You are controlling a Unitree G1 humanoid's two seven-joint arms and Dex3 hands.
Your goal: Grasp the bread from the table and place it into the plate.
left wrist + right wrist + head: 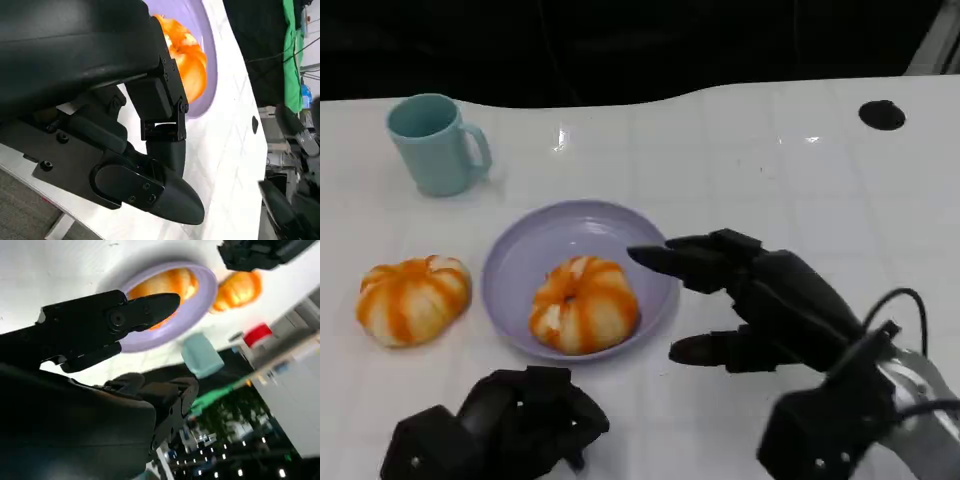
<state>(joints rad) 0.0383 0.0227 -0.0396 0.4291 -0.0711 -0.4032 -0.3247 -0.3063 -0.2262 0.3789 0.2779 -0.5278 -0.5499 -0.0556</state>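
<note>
One orange-and-white striped bread (585, 305) lies inside the lilac plate (520, 255). A second, similar bread (413, 298) sits on the white table to the plate's left. My right hand (760, 300) hovers just right of the plate, fingers spread toward the rim and holding nothing. My left hand (500, 425) rests near the table's front edge below the plate, fingers curled in on nothing. The left wrist view shows the plated bread (190, 60) and plate (212, 65) beyond my fingers (162, 145). The right wrist view shows the plate (202, 305), plated bread (170, 285) and second bread (240, 290).
A teal mug (435, 143) stands at the back left, also seen as a mug (202, 355) in the right wrist view. A small black disc (881, 115) lies at the back right. Bare white table stretches to the right and behind the plate.
</note>
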